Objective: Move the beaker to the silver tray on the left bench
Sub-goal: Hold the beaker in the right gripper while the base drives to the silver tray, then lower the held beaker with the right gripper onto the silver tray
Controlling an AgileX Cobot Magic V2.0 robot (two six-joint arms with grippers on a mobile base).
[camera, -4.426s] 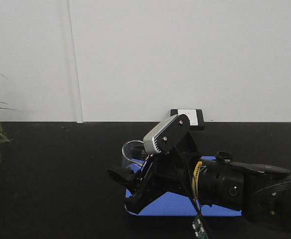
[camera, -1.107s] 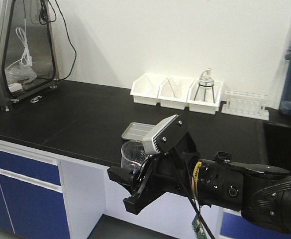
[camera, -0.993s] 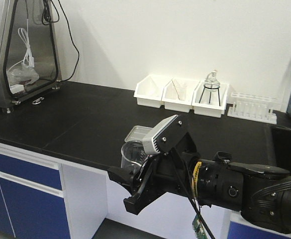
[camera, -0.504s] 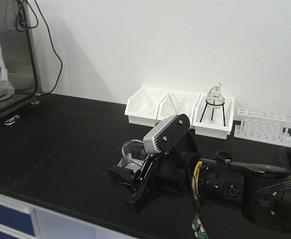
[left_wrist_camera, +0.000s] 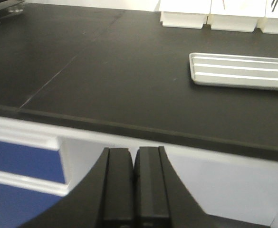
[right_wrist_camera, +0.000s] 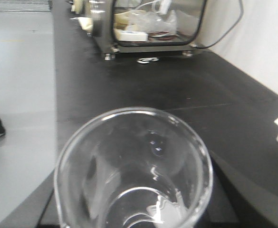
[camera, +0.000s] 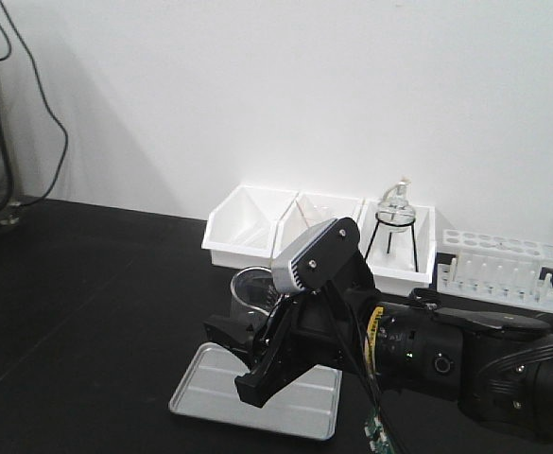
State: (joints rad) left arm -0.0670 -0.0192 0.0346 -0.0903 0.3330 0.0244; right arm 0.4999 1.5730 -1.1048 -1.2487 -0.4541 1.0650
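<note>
White plastic bins [camera: 257, 227], a round glass flask on a black tripod [camera: 394, 216] and a white test-tube rack [camera: 498, 270] lined the wall, upper right. The matte black table [camera: 77, 312] lay open leftward (its front edge showed in the left wrist view). The right claw [camera: 238, 357] clamped the small clear glass beaker [camera: 250, 295] above the shallow silver metal tray [camera: 257, 402], lower centre. The left claw [left_wrist_camera: 134, 185] was pressed together.

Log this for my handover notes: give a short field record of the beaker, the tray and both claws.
beaker: clear glass, upright, gripped by right claw
silver tray: flat on left bench, nothing seen in it
left claw: shut, empty, short of the bench edge
status: beaker not released; its base hidden by the claw
</note>
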